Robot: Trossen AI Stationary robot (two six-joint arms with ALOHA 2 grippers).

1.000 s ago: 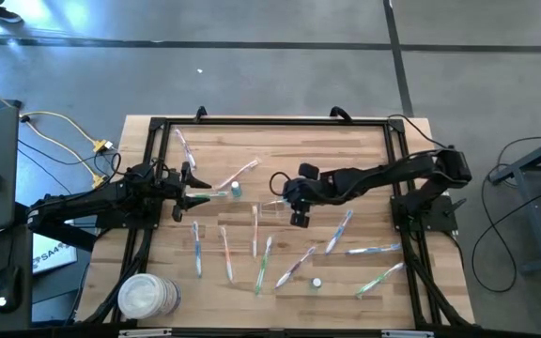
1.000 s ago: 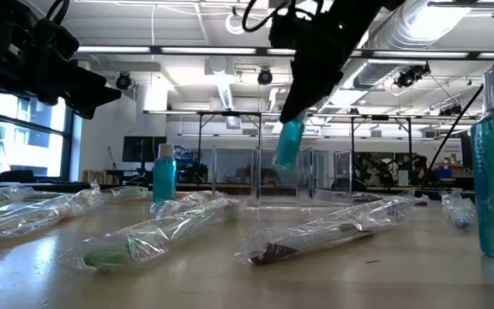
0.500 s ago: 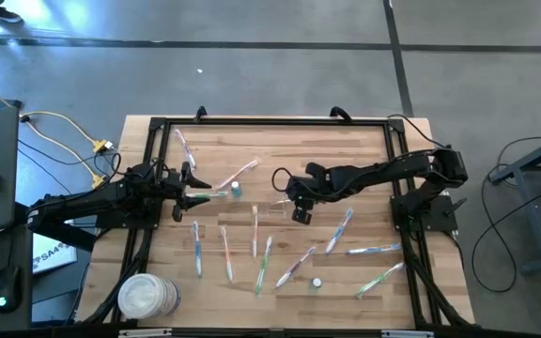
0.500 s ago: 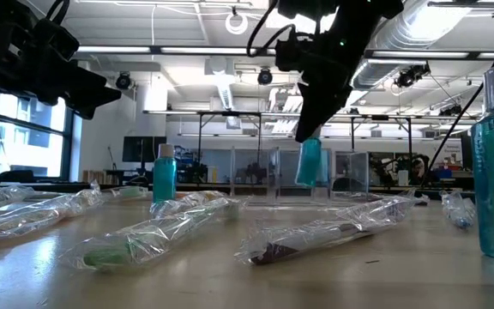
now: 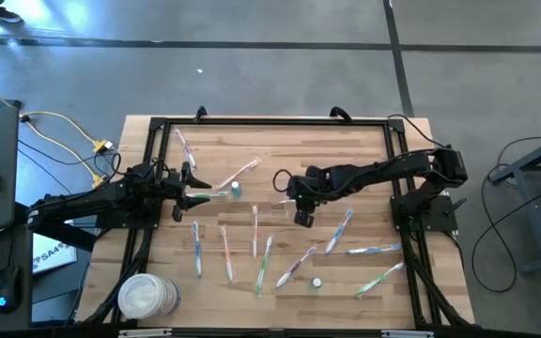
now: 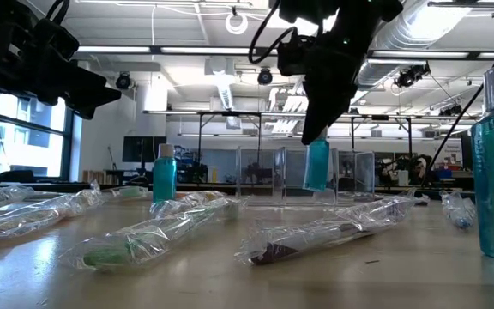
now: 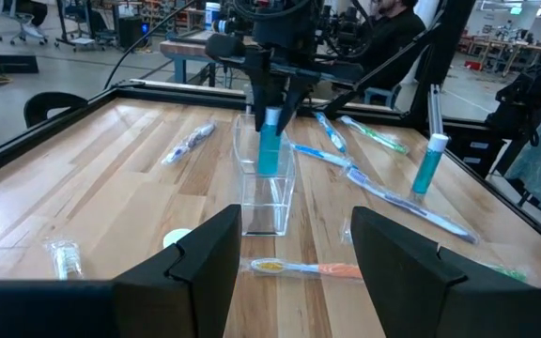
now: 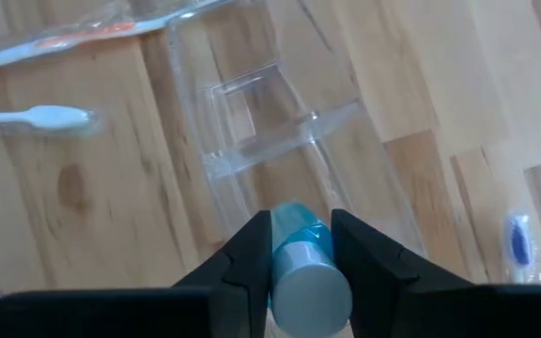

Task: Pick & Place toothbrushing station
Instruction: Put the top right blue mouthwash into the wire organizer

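My right gripper (image 8: pixel 300 246) is clamped on a small teal tube (image 8: pixel 301 253), its pale cap nearest the wrist camera and the tube squeezed between both fingers (image 8: pixel 251 252). In the left wrist view the tube (image 7: pixel 270 143) hangs upright with its lower end down inside the clear container (image 7: pixel 266 184); in the low view the tube (image 6: pixel 316 165) sits within the container's (image 6: pixel 303 175) see-through walls, though I cannot tell whether it touches the floor of it. From above, the right gripper (image 5: pixel 298 200) is near the middle of the table (image 5: pixel 364 150), over the container (image 5: pixel 275 210).

My left gripper (image 7: pixel 289 253) waits at the table's left side, fingers apart with nothing between them, facing the container.

Around the container lie wrapped toothbrushes: one (image 5: pixel 255 230) just in front of it, a blue one (image 5: pixel 342 228) to its right, a pink one (image 5: pixel 239 173) behind and to the left. A second teal tube (image 5: pixel 237 190) stands left of the container, and another (image 5: pixel 316 282) near the front edge.
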